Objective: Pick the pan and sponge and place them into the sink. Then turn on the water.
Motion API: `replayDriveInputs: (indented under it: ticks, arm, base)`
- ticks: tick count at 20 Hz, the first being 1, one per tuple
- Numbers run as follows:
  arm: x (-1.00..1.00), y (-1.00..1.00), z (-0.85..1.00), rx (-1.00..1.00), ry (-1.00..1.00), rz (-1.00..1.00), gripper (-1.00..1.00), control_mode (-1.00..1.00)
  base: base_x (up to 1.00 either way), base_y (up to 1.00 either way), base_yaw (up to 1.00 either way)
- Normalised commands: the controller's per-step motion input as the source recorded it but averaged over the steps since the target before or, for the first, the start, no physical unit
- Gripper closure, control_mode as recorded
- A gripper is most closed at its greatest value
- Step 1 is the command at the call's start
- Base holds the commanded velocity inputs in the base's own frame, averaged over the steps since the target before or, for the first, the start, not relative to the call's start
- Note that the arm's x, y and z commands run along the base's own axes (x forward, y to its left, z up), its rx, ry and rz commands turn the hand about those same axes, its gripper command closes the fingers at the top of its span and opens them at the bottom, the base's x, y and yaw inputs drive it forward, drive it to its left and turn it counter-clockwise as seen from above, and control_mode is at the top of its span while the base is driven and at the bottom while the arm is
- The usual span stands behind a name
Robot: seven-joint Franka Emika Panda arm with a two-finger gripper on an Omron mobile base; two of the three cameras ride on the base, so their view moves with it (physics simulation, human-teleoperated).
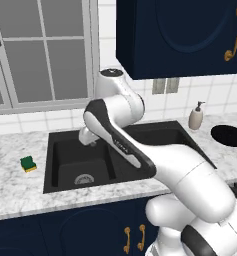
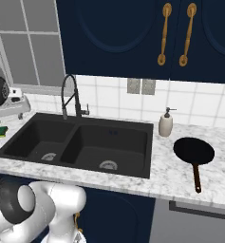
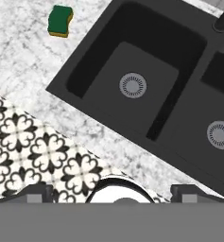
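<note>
The black double-basin sink (image 1: 52, 161) (image 2: 148, 142) (image 3: 83, 72) is set into the marble counter. The green and yellow sponge (image 1: 28, 163) (image 2: 1, 130) (image 3: 60, 21) lies on the counter left of the sink. Right of the sink, the black pan (image 2: 193, 150) (image 1: 230, 136) rests flat with its handle toward the counter's front edge. My gripper (image 3: 112, 191) (image 1: 86, 136) hangs open above the left basin's front part, looking down, with nothing between its fingers. It is well apart from the sponge and far from the pan. No stream comes from the faucet (image 2: 69, 95).
A cream soap dispenser (image 2: 165, 124) (image 1: 196, 116) stands at the back between sink and pan. Navy upper cabinets (image 2: 133, 33) hang above the counter, and a window (image 1: 35, 50) sits behind the sink's left side. My own arm hides the sink's middle in the left base view.
</note>
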Motion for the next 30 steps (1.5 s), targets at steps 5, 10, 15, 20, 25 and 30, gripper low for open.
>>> replayDriveInputs:
  ticks: [5,10,15,20,25,30]
  arm:
    - [0.07,1.00,-0.36,-0.03,0.08,0.06,-1.00,-1.00]
    - [0.44,0.88,-0.49,0.00,0.04,0.00,-1.00,-1.00]
    - [0.79,0.84,-0.50,0.00,0.08,-0.03,-1.00,-1.00]
    - [0.77,0.61,-0.42,0.00,0.02,-0.05,-1.00,-1.00]
    - [0.10,0.08,-0.06,-0.01,0.01,-0.03,-1.00,-1.00]
    - [0.00,0.00,0.00,0.00,0.00,0.00,-1.00,-1.00]
  base:
    - [0.00,0.00,0.00]
    - [0.00,0.00,0.00]
    - [0.00,0.00,0.00]
    - [0.00,0.00,0.00]
    - [0.00,0.00,0.00]
    - [0.00,0.00,0.00]
